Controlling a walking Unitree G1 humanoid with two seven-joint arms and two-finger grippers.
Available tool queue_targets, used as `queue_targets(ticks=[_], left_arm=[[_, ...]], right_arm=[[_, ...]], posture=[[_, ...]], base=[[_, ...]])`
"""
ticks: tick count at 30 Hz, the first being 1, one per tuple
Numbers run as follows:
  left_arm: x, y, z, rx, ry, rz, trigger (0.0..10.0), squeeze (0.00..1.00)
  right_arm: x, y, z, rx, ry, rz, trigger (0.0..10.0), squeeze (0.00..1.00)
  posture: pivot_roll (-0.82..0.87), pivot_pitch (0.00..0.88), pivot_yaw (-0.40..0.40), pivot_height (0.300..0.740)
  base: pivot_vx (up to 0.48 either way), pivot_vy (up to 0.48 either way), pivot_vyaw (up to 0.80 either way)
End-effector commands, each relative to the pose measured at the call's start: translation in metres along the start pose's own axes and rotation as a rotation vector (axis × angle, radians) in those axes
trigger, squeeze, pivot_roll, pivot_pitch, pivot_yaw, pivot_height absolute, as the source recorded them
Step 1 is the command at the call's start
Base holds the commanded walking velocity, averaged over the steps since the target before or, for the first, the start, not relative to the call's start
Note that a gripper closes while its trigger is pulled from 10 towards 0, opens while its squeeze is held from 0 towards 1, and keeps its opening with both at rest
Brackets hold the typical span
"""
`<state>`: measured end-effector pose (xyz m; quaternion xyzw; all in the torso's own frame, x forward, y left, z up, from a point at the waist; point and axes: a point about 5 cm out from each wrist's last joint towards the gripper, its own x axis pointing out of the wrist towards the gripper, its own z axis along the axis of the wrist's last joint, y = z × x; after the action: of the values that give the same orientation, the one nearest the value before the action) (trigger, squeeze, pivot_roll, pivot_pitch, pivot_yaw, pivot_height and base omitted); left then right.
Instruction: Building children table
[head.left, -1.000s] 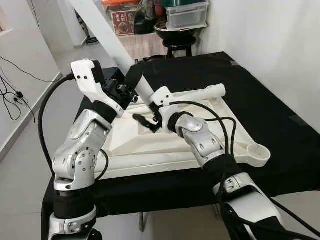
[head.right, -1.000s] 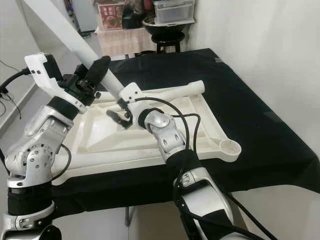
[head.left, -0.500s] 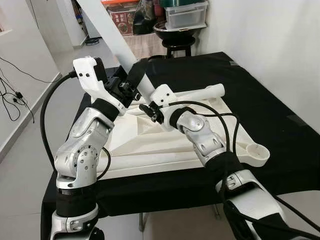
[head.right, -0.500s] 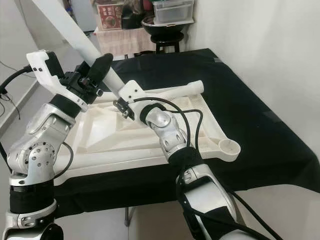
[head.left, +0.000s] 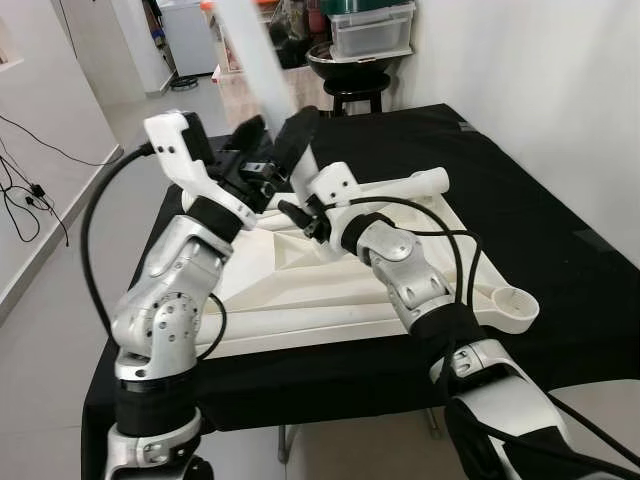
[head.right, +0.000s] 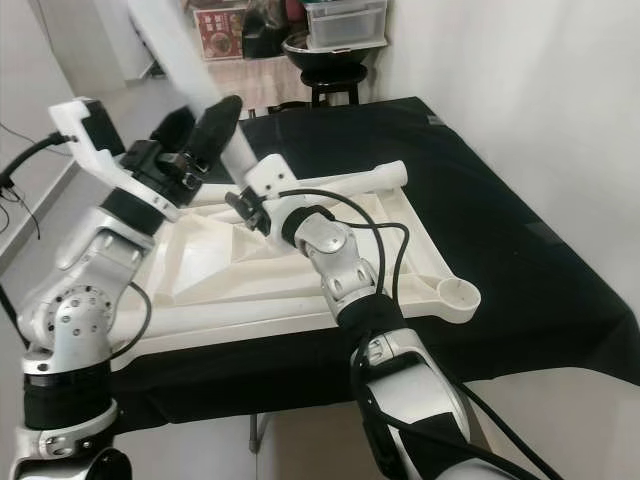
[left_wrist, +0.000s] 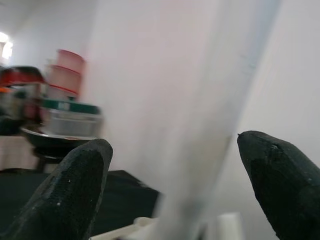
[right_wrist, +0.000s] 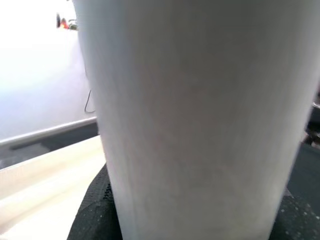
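Observation:
A white children's table top (head.left: 300, 295) lies upside down on a black-covered table (head.left: 550, 220). A white table leg (head.left: 258, 60) rises steeply from my right gripper above it and is blurred. My right gripper (head.left: 297, 212) is shut on the leg's lower end (right_wrist: 190, 115), with a black finger pad (right_wrist: 95, 210) under it. My left gripper (head.left: 274, 138) is higher up and open, and the leg (left_wrist: 185, 125) stands between its two spread fingertips (left_wrist: 80, 190). Another white leg (head.left: 405, 186) lies along the top's far edge.
A round corner socket (head.left: 517, 306) sticks out at the top's near right corner. Behind the table stand a black stool with a bowl (head.left: 352, 62) and storage boxes (head.left: 372, 25). A white wall is close on the right. Cables (head.left: 25, 190) hang on the wall at left.
The leg has swung from a slant towards upright. Both grippers rose along with it, and the left gripper's fingers have come apart around it.

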<state>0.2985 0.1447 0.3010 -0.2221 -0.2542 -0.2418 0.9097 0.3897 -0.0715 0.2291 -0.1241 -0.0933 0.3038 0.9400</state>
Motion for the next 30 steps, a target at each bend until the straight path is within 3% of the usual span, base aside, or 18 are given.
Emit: queue_targets(ticks=[1,5,6,7,8,9,11,12,17,20,22,30], left_arm=[[-0.009,0.014,0.008,0.045,-0.007,0.057,10.0,1.00],[-0.017,0.025,0.014,0.087,-0.013,0.113,10.0,1.00],[-0.023,0.033,0.016,0.133,-0.003,0.154,10.0,1.00],[-0.031,0.040,0.015,0.171,0.022,0.192,10.0,1.00],[-0.031,0.040,0.015,0.171,0.022,0.192,10.0,1.00],[-0.039,0.043,0.010,0.210,0.057,0.219,10.0,0.75],[-0.045,0.044,0.006,0.231,0.082,0.230,10.0,0.75],[-0.053,0.040,-0.008,0.234,0.138,0.231,10.0,0.00],[-0.062,0.027,-0.031,0.230,0.234,0.175,10.0,0.00],[-0.062,0.025,-0.035,0.219,0.247,0.165,10.0,0.00],[-0.064,0.017,-0.047,0.173,0.285,0.121,10.0,0.00],[-0.072,0.004,-0.063,0.160,0.350,0.066,10.0,0.00]], right_arm=[[0.001,-0.013,0.011,0.064,-0.038,-0.044,0.0,0.00],[-0.004,-0.026,0.011,0.105,-0.049,-0.096,0.0,0.00],[-0.007,-0.034,0.010,0.130,-0.051,-0.128,0.0,0.00],[-0.011,-0.041,0.009,0.176,-0.057,-0.161,1.6,0.00],[-0.011,-0.041,0.009,0.176,-0.057,-0.161,1.6,0.00],[-0.014,-0.045,0.008,0.239,-0.066,-0.172,10.0,0.00],[-0.015,-0.047,0.007,0.280,-0.073,-0.174,10.0,0.00],[-0.018,-0.040,0.005,0.326,-0.087,-0.121,10.0,0.00],[-0.026,-0.016,0.008,0.336,-0.159,0.060,10.0,0.00],[-0.028,-0.010,0.010,0.331,-0.171,0.101,10.0,0.00],[-0.033,0.002,0.011,0.303,-0.185,0.199,10.0,0.00],[-0.045,0.010,0.014,0.251,-0.180,0.298,10.0,0.00]], posture=[[-0.07,0.000,0.067,0.740],[-0.07,0.000,0.066,0.740],[-0.07,0.000,0.064,0.740],[-0.07,0.000,0.061,0.740],[-0.07,0.000,0.061,0.740],[-0.07,0.000,0.059,0.740],[-0.07,0.000,0.059,0.740],[-0.07,0.000,0.056,0.740],[-0.06,0.000,0.055,0.740],[-0.07,0.000,0.059,0.740],[-0.07,0.000,0.061,0.740],[-0.07,0.000,0.063,0.740]], base=[[0.000,0.000,0.00],[0.000,0.000,0.00],[0.000,0.000,0.00],[0.000,0.000,0.00],[0.000,0.000,0.00],[0.000,0.000,0.00],[0.000,0.000,0.00],[0.000,0.000,0.00],[0.000,-0.378,0.00],[0.000,-0.450,0.00],[0.000,-0.450,0.00],[0.000,-0.452,0.00]])
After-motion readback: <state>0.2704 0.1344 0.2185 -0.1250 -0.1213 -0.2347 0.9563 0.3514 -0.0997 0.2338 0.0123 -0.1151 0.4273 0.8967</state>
